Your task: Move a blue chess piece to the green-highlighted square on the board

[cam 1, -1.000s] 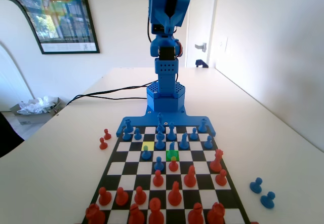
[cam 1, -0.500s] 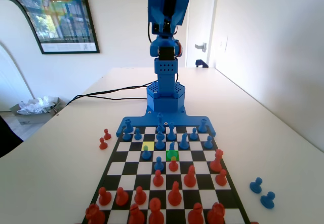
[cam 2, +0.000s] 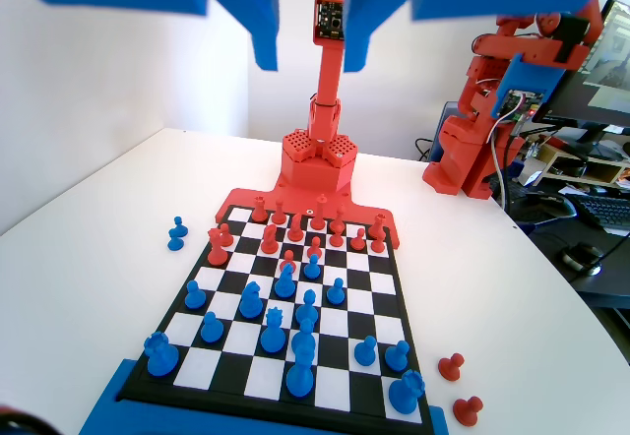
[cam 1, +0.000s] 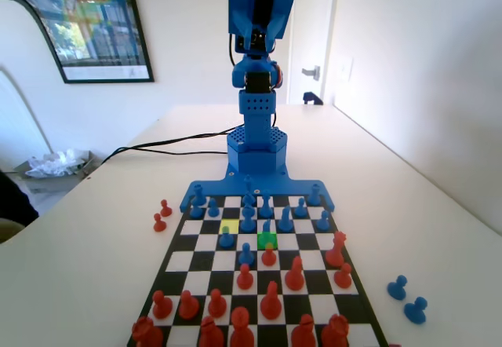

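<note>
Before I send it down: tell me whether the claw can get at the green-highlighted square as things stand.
Probably yes. The claw hangs open high over the board with nothing beneath it in the way, though a red pawn stands close beside the green-highlighted square.

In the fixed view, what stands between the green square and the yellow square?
A blue piece stands there: the fixed view shows it between the green-highlighted square and the yellow square, right beside the yellow one.

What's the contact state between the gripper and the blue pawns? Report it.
Apart. The wrist view shows the gripper hanging open high above the board, its jaws well clear of every blue pawn.
</note>
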Robot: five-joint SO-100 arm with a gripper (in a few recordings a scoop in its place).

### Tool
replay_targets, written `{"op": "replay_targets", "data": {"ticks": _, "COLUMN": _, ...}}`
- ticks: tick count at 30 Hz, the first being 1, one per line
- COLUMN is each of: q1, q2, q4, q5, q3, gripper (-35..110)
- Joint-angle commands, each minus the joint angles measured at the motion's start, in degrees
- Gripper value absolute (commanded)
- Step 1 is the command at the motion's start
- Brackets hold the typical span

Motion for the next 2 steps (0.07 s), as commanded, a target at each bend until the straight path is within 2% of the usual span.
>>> {"op": "replay_targets", "data": {"ticks": 1, "q1": 0.00, "q2": 1.32, "q4": -0.88, "q5": -0.62, "q3": 0.35, "gripper": 10}}
{"op": "replay_targets", "data": {"ticks": 2, "q1": 0.00, "q2": 1.32, "q4": -0.88, "q5": -0.62, "q3": 0.35, "gripper": 10}}
